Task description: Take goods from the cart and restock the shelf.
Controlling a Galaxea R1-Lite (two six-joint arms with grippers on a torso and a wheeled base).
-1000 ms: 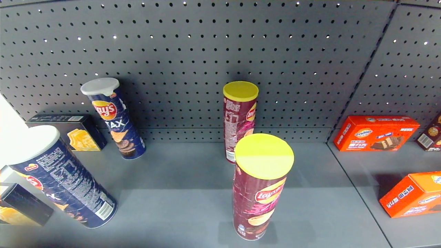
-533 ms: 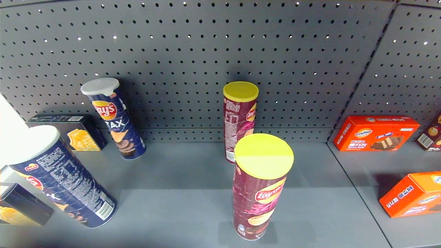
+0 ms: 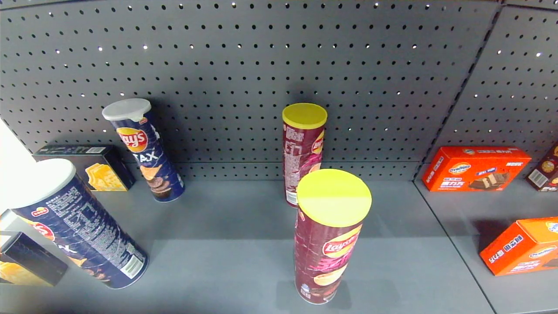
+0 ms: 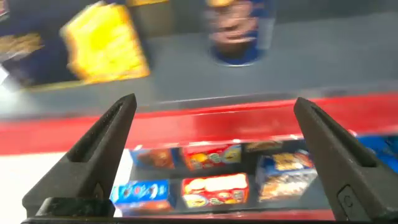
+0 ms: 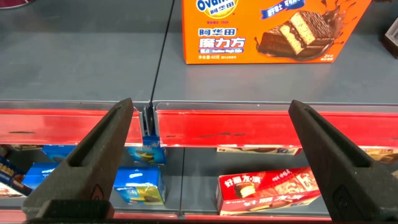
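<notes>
On the grey shelf [image 3: 235, 244] two maroon chip cans with yellow lids stand upright, one at the front [image 3: 329, 248] and one at the pegboard [image 3: 304, 152]. Two blue chip cans stand to the left, one at the back [image 3: 146, 152] and one near the front [image 3: 83, 231]. My left gripper [image 4: 214, 102] is open and holds nothing, level with the red shelf edge [image 4: 217, 121], facing a blue can's base [image 4: 236, 37]. My right gripper [image 5: 211, 104] is also open with nothing in it, before the red edge strip [image 5: 249, 127] and an orange box [image 5: 267, 31].
Dark cracker boxes [image 3: 93, 168] [image 3: 26, 261] sit at the left, orange boxes [image 3: 475, 168] [image 3: 523, 250] on the right bay. A divider [image 5: 149, 118] joins the two bays. On the lower shelf lie blue packs [image 5: 140, 186] and a red box [image 5: 273, 190]. Bare shelf lies between the can groups.
</notes>
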